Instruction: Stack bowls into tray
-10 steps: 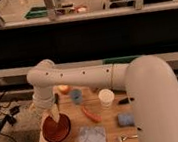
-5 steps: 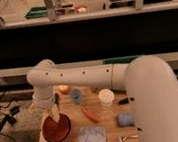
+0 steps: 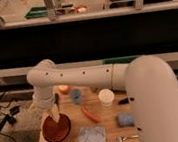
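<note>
Little changes across the last second: the gripper (image 3: 55, 112) hangs at the lower left of the frame, low over the glossy reddish-brown nested bowls (image 3: 56, 130), just as it does in the two earlier views, and the bowls sit in the same spot near the left corner of the pale wooden table (image 3: 107, 125). By my reading, that stillness means the arm is settling on a grasp at the bowls' rim rather than carrying anything, so the stacking has not visibly advanced.

Whether the gripper is wide, narrow or clamped on the rim cannot be told; its tip merges with the bowls' upper edge. How many bowls are nested there is also unclear.

The green tray (image 3: 118, 60) shows only as a thin green strip at centre right, above the big white forearm, which hides most of it. I cannot tell how far it reaches or what it holds.

Other things lie right of the bowls:
- a small blue cup (image 3: 76, 95)
- a white cup (image 3: 106, 98)
- a long orange-red object (image 3: 91, 115) that I cannot identify
- a crumpled grey-blue cloth (image 3: 91, 137)
- a small blue sponge (image 3: 125, 119)

A round orange thing (image 3: 63, 89) peeks from under the arm, partly covered.
</note>
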Motion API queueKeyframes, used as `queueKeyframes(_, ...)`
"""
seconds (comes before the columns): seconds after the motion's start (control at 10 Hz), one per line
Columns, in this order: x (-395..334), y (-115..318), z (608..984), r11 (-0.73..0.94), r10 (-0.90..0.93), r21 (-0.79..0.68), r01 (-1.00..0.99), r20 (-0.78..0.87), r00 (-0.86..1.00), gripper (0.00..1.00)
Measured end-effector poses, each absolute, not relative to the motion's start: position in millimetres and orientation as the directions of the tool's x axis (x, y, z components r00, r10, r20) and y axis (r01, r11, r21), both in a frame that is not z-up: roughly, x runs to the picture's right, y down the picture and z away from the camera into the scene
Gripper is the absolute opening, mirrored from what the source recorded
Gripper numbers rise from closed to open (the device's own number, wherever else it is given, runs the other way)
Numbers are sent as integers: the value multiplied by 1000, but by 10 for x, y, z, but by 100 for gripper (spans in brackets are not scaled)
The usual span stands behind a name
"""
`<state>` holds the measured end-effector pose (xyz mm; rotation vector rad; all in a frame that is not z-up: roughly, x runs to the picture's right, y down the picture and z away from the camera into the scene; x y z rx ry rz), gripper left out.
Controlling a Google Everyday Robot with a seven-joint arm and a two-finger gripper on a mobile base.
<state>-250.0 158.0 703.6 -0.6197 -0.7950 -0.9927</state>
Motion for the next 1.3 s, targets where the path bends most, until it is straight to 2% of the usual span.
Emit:
queueKeyframes(0.7,-2209,1600,6830,496,-474,-189,847,759,447,80)
queueKeyframes(1.3,-2102,1996,6434,499,-460,-269,824,724,515,80)
